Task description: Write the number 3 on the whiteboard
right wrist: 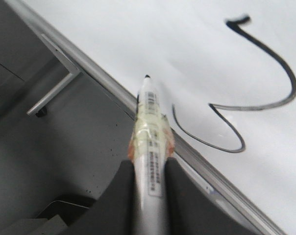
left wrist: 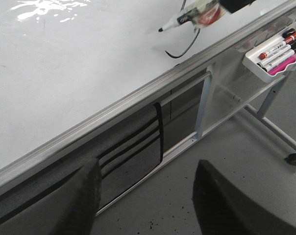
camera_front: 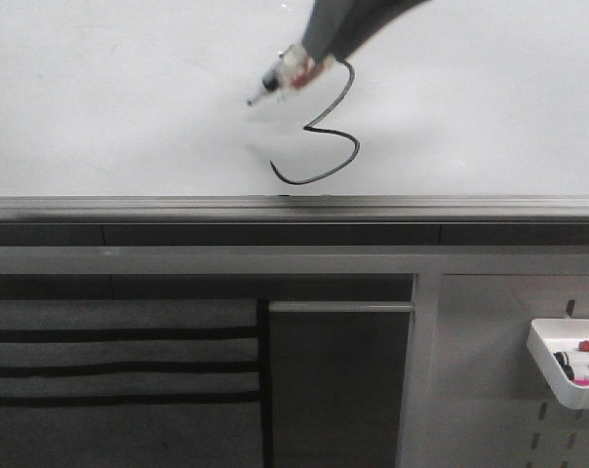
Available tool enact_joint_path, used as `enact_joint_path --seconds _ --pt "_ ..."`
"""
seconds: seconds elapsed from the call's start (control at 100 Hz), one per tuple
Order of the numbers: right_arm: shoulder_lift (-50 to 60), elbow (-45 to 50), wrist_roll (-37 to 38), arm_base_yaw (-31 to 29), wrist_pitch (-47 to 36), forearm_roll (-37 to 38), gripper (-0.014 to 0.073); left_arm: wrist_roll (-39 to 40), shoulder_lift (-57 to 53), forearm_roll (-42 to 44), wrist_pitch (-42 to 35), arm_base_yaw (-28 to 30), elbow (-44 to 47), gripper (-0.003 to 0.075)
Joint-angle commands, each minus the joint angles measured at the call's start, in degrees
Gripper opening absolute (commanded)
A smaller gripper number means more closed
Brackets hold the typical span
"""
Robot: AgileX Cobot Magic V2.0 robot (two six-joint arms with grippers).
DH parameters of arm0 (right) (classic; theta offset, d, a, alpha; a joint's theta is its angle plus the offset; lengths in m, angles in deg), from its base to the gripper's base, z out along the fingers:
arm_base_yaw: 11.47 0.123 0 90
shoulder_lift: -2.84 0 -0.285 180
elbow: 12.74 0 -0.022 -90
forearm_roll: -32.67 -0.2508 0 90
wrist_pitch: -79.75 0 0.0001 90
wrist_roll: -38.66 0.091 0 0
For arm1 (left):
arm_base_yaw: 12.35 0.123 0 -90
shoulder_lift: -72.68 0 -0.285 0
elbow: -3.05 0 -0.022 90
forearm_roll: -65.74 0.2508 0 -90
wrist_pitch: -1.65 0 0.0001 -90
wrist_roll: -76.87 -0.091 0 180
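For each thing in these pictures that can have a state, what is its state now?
number 3: drawn complete on the board.
whiteboard: bears one black digit.
marker: uncapped, tip off the digit, to its left.
right gripper: shut on the marker.
left gripper: open, holds nothing.
white tray: holds several markers.

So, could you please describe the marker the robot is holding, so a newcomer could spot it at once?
Start at the whiteboard and find the number 3 drawn in black. Just beside its top, the right gripper clamps the marker, white-barrelled and wrapped in tape. Unlike the markers lying in the tray below, it is held up at the board.
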Motion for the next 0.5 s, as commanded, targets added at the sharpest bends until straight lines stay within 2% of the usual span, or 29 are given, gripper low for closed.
enact_joint_path --seconds 0.0,0.18,0.32,0.49 --pt "10.07 1.98 -6.76 2.73 -1.77 -1.65 -0.0048 0.49 -0.16 -1.47 -3.73 0.21 -1.44 0.0389" --pt "22.84 14.72 -16.99 6.36 -6.77 -1.65 -0.0048 0.49 -0.16 -1.47 -3.73 0.21 -1.44 0.0389" --pt "29.35 21.51 -17.90 6.36 -8.25 2.18 -0.0048 0.49 -0.16 -1.47 -3.73 0.21 -1.44 0.0389" --pt "32.19 24.65 -17.96 6.36 -6.47 6.11 -0.0048 0.49 -0.16 -1.47 -3.82 0.21 -1.44 0.0389"
